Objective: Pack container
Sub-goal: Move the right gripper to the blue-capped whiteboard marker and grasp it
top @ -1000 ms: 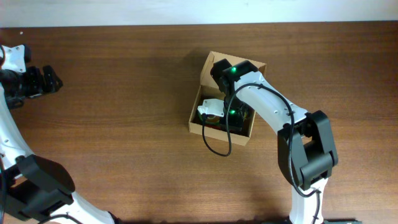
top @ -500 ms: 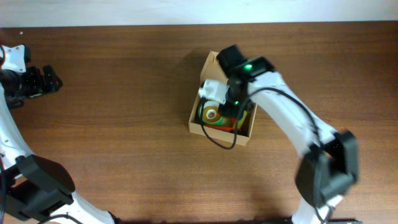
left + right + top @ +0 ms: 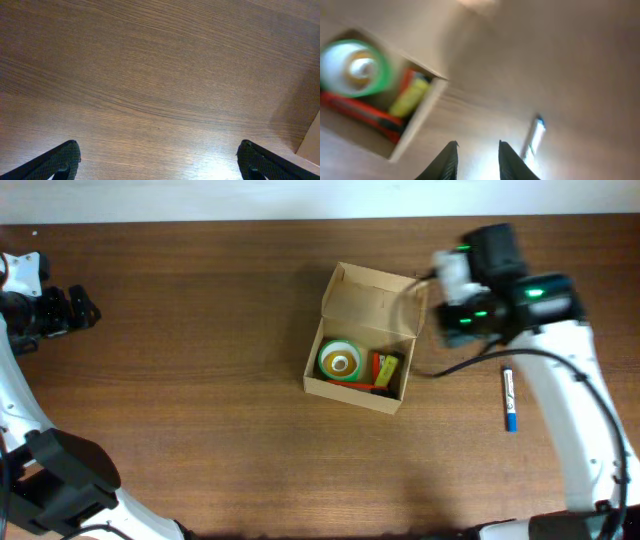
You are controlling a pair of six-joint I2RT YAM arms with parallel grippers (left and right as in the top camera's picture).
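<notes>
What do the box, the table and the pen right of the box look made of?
Box: plain tan cardboard, matte; folded flap and creases show.
Table: wood or wood-look laminate, dark brown with grain lines and a slight sheen; can't tell which.
Pen: likely plastic, white barrel with a blue end; too small to be sure.

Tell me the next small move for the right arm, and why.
Probably bring the right gripper over the pen and lower onto it. The pen lies on the table, right of the open container, not yet packed; the jaws are empty and slightly apart, with the pen just ahead in the wrist view.
</notes>
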